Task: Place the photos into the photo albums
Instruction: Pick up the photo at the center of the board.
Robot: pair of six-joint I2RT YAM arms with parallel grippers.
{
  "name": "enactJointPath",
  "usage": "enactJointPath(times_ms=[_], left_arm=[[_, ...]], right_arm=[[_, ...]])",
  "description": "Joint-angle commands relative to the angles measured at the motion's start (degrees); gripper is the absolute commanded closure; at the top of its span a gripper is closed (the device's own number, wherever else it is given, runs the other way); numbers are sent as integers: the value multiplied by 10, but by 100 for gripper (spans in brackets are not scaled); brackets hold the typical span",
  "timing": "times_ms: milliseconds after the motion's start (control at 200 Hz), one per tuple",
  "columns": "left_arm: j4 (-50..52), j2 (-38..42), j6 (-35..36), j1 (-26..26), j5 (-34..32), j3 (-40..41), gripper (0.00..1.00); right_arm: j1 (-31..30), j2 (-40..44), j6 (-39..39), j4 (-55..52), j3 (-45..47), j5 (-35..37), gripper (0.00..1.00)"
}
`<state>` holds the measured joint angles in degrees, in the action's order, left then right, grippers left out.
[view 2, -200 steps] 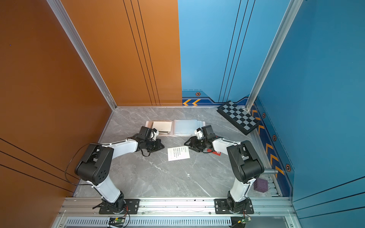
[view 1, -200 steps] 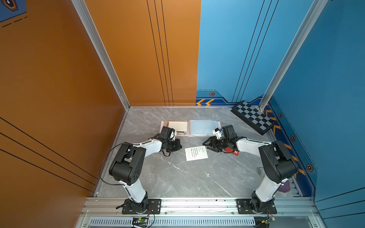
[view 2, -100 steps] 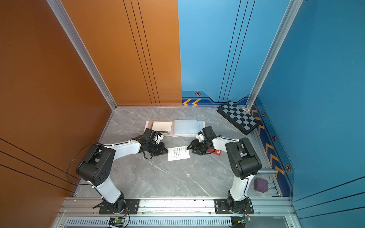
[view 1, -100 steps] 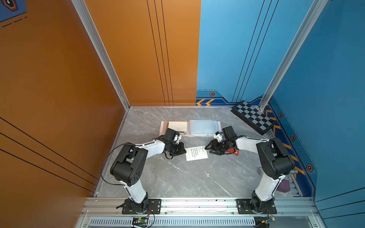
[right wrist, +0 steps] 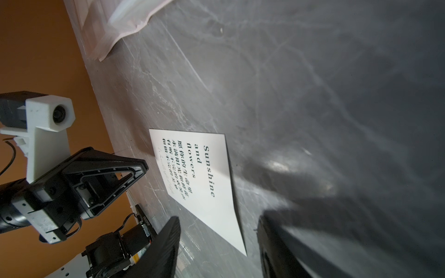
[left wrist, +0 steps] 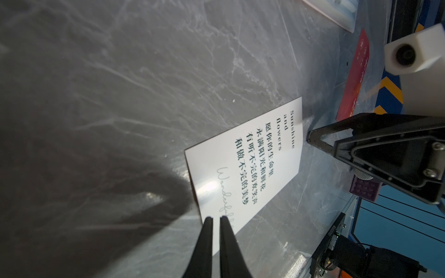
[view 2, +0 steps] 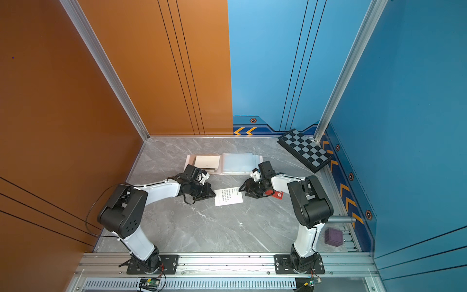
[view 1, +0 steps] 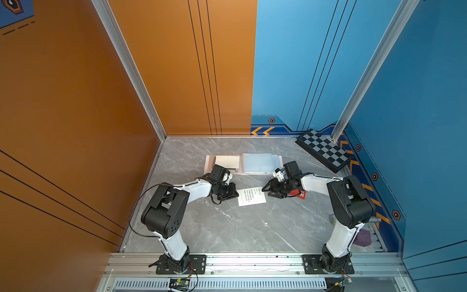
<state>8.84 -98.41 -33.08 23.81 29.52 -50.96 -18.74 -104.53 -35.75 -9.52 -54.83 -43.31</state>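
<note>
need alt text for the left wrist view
A white card printed with black Chinese text and "Sunshine and flowers" lies on the grey marble table. The left gripper, nearly shut, sits at one edge; the right gripper points at the opposite edge.

In both top views the red card (view 1: 300,194), at 3 o'clock of the white card (view 1: 252,196), lies mostly under the right arm (view 1: 316,182), with only a corner showing. The white card's print is too small to read there. In both top views the purple cube (view 1: 363,237) is in plain view beside that arm's base. In both wrist views the album (left wrist: 337,12) is cut off by the picture's edge. The right gripper (right wrist: 218,220) shows blurred fingers that are also cut off.
</note>
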Motion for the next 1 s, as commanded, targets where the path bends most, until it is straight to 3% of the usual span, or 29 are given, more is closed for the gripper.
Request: enactJointPath(times_ms=[0,996], left_arm=[[14,-11,-4,4,6,8,86],[14,-48,-4,5,-4,-2,82]], right_arm=[[-5,-13,14,-20,-14,9,46],[-27,-45,1,-8,-37,-17,47]])
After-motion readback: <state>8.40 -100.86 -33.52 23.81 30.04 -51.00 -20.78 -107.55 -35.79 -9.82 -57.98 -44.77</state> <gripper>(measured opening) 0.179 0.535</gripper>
